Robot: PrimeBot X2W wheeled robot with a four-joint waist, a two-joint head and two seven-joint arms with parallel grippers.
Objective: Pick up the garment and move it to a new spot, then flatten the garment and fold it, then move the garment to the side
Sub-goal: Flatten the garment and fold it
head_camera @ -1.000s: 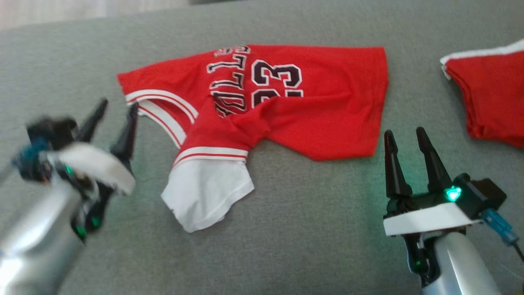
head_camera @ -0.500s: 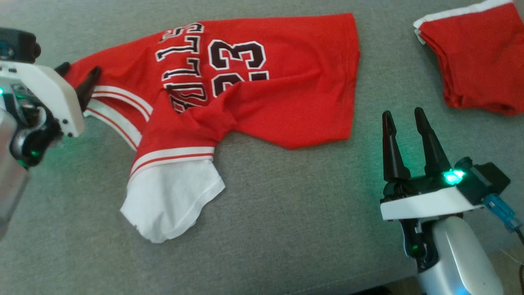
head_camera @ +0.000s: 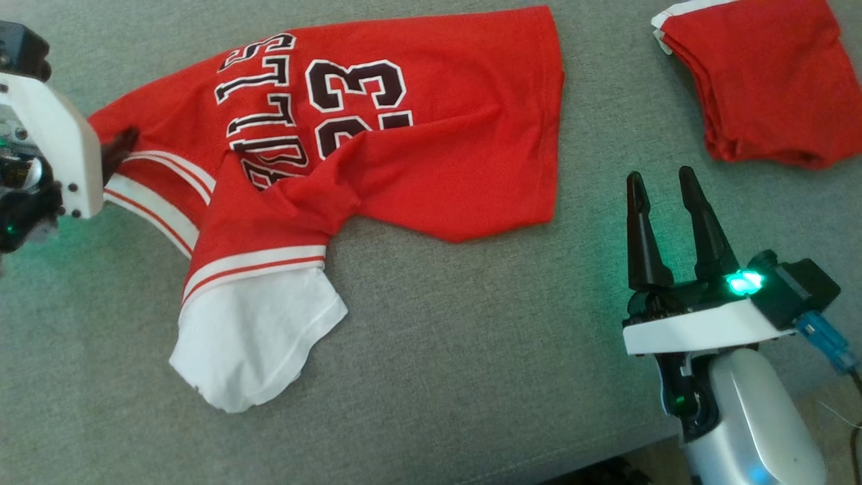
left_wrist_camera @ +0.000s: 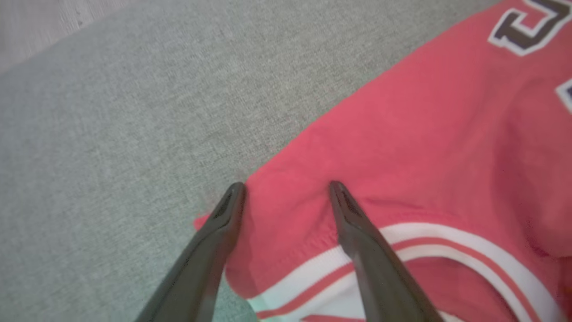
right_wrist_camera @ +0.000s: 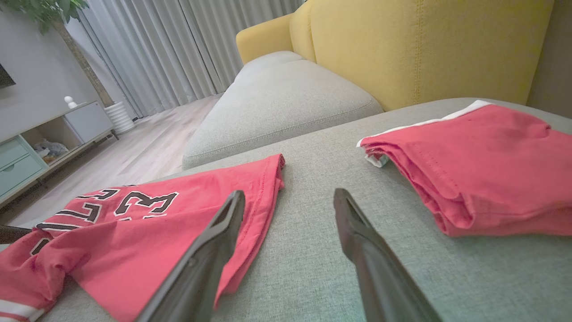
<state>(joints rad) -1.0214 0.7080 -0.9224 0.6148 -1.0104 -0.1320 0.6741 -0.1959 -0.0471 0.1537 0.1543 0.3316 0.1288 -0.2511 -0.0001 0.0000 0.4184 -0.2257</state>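
Sofa seat (head_camera: pixel 471 377), grey, carries everything. Red jersey (head_camera: pixel 438 135) lies along the far edge, left of centre. It is rumpled, its lower body bunched over the number, and a white flap (head_camera: pixel 249 337) points at the near edge. A folded red garment (head_camera: pixel 761 87) sits at the far right corner, well apart from the jersey.

Left gripper (left_wrist_camera: pixel 286 184): fingers (left_wrist_camera: pixel 353 223) spread wide, tips down at the jersey's left corner by the striped trim, nothing pinched. Right gripper (head_camera: pixel 660 174): fingers apart and empty, over bare seat near the right edge, between the two red pieces.

Progress (judgement): early. The jersey is neither flat nor folded. A grasp at the corner looks to be in preparation. Flattening, folding and setting aside remain.

Views compared: the left wrist view shows both left tips straddling the cloth corner, while in the head view the white wrist housing hides all but one. The right wrist view adds the yellow backrest (right_wrist_camera: pixel 424 49), the curtains (right_wrist_camera: pixel 178 49) and the stacked layers of the folded piece.
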